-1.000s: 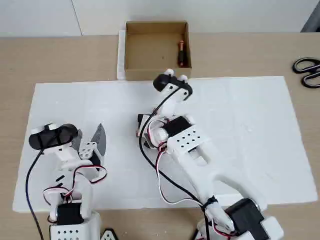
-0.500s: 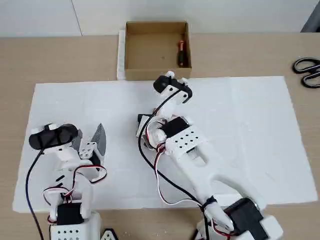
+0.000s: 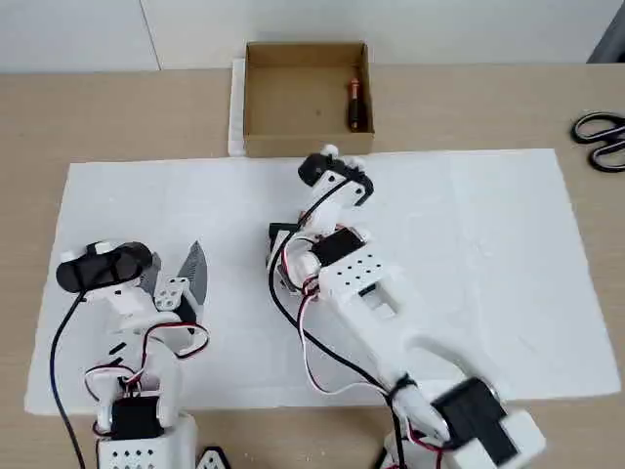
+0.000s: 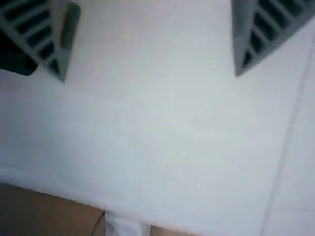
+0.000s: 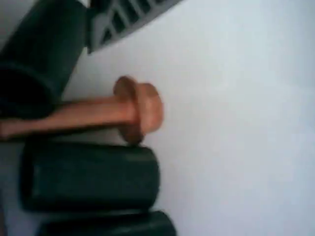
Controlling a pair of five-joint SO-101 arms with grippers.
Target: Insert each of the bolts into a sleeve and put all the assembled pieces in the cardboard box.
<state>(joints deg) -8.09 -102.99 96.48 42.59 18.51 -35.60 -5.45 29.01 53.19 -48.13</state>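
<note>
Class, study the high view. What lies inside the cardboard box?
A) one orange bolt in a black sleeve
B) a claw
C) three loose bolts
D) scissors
A: one orange bolt in a black sleeve lies by the right wall of the cardboard box.

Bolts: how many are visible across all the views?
2. One bolt sits in a sleeve inside the cardboard box. The second bolt lies beside dark sleeves in the right wrist view. More may be hidden under the right arm.
</note>
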